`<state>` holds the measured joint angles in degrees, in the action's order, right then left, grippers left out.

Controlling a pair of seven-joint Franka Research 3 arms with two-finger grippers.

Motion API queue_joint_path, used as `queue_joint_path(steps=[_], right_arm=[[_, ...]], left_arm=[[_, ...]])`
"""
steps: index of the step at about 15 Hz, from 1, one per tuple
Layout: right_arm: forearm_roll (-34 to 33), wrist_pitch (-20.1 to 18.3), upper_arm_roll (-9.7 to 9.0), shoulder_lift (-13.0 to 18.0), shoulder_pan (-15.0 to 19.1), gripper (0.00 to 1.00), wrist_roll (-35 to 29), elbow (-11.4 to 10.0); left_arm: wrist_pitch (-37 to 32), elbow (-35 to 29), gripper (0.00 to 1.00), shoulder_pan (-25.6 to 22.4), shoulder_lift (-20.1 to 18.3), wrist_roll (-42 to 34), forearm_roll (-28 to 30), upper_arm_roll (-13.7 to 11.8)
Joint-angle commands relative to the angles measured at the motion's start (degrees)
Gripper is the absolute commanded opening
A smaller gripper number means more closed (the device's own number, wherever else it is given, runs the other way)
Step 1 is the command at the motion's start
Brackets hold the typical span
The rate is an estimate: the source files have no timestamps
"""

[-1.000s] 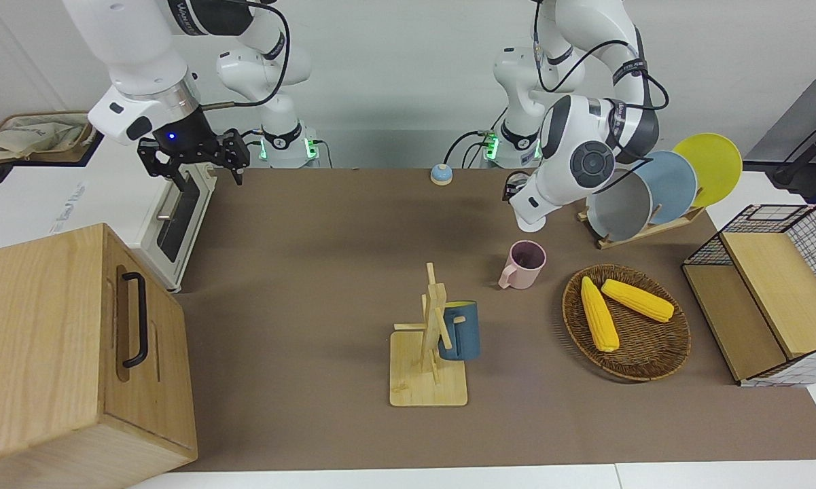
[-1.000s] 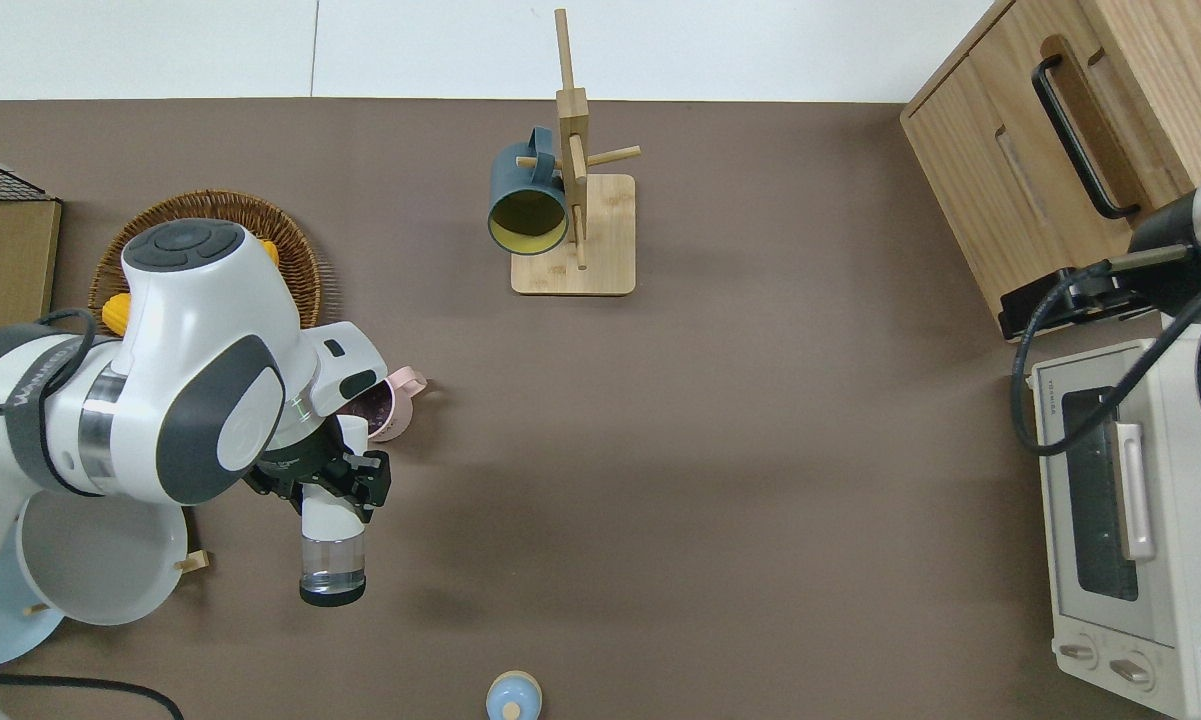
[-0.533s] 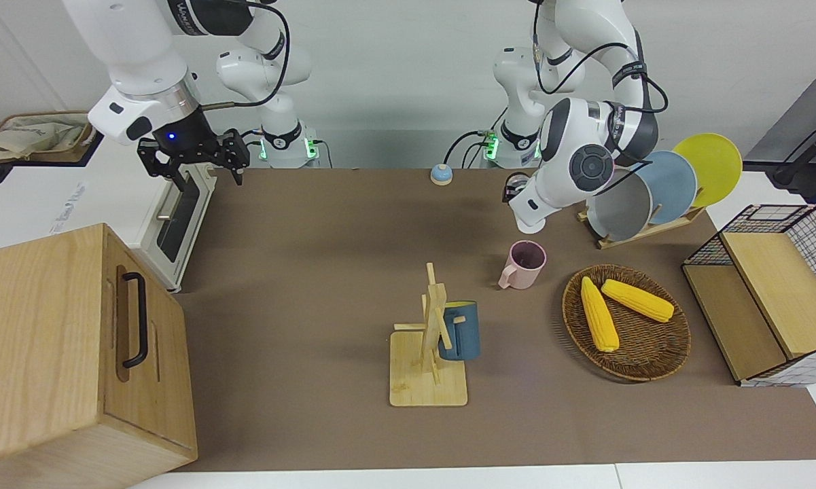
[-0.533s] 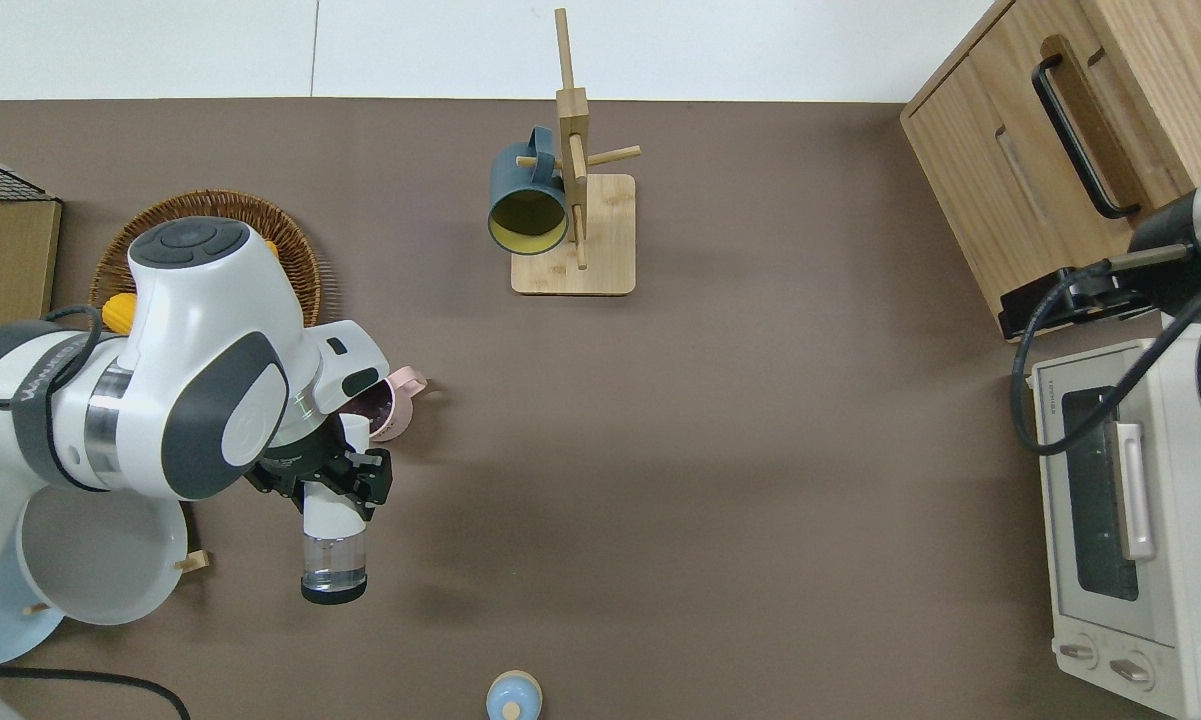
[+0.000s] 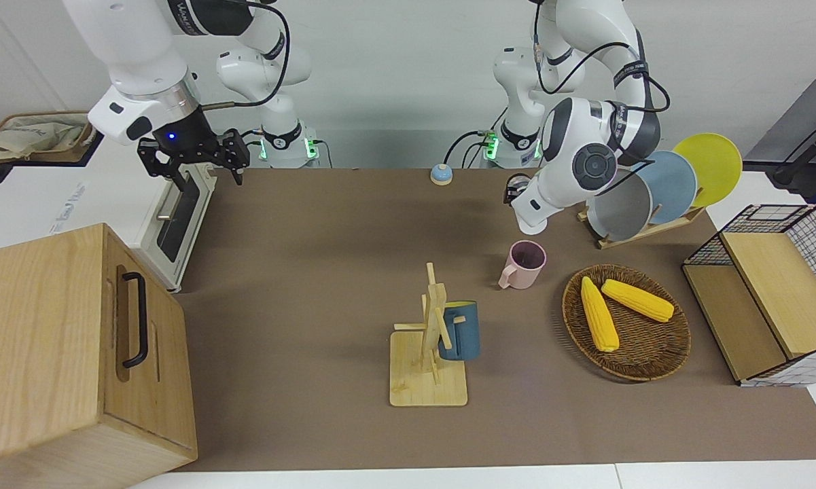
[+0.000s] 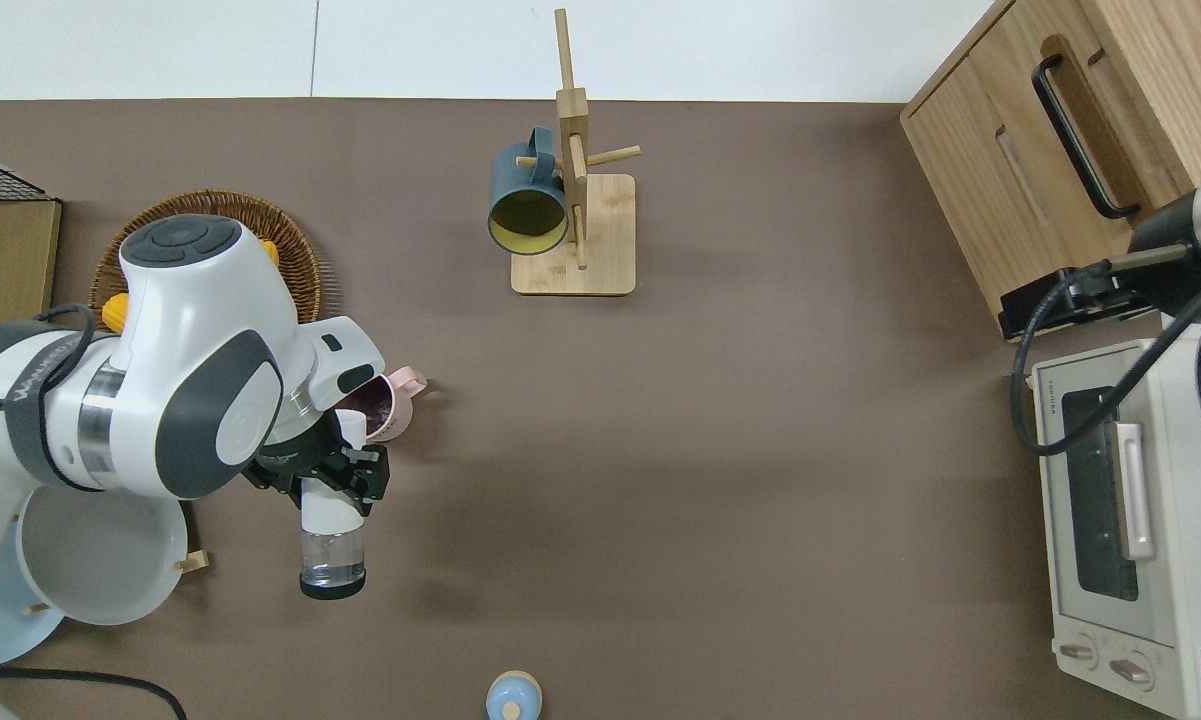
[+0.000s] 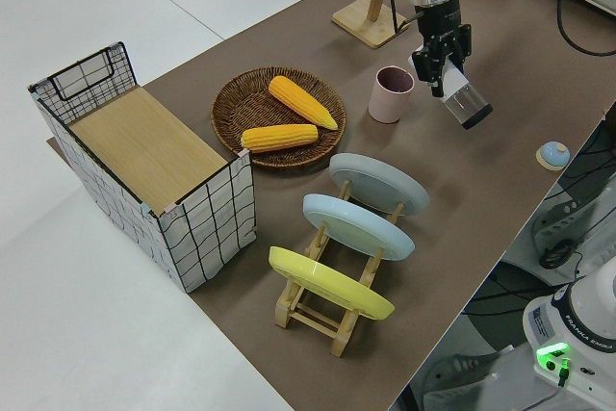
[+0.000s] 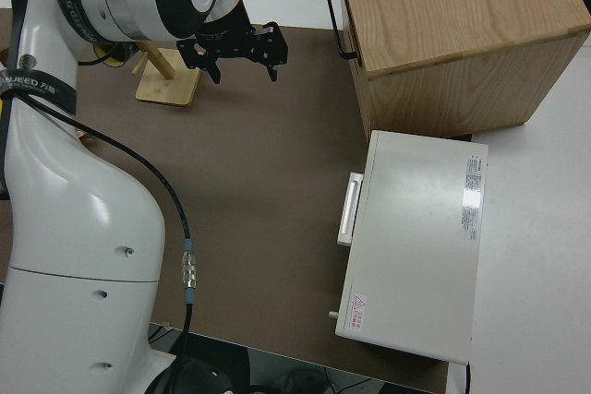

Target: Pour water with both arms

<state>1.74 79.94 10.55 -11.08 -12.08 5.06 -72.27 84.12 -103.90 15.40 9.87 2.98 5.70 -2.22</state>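
Observation:
My left gripper [image 6: 326,486] [image 7: 443,63] is shut on a clear bottle [image 6: 332,558] [image 7: 469,105] with a white upper part. The bottle is tipped nearly level above the table. Its mouth end points at the pink mug [image 6: 392,402] [image 5: 524,262] [image 7: 391,93], and its dark base points toward the robots. A little water shows near the base. The mug stands upright on the brown mat, dark inside, and the left arm's wrist covers part of it in the overhead view. My right gripper [image 5: 195,163] [image 8: 244,54] is parked, fingers open and holding nothing.
A wooden mug tree [image 6: 572,200] carries a blue mug [image 6: 526,200]. A wicker basket [image 5: 652,356] holds two corn cobs beside the pink mug. Also here: a plate rack [image 7: 351,238], a wire crate [image 7: 144,166], a wooden cabinet [image 5: 61,339], a toaster oven [image 6: 1130,540] and a small blue bell [image 6: 513,695].
The left arm's wrist has shifted slightly, and the bottle has crept a touch toward the mug. The right arm has not moved.

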Motion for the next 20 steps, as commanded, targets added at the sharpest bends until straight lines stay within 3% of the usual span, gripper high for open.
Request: queue_joint_path(steps=[1,16,20], right_arm=[[0.46,-0.14,-0.01,1.33,0.13,0.987,0.57,-1.47],[0.37,-0.14,-0.01,1.33,0.13,0.990,0.57,-1.55],[0.46,-0.14,-0.01,1.33,0.13,0.987,0.57,-1.55]], left_arm=[[1.22,0.19,0.00,0.07,-0.73,0.71,0.54,-0.42],[4.12,-0.51,0.00,0.16,-1.16,0.89,0.45,-0.42],[10.51,-7.69,0.00,0.16,-7.03,0.89,0.45,-0.51]])
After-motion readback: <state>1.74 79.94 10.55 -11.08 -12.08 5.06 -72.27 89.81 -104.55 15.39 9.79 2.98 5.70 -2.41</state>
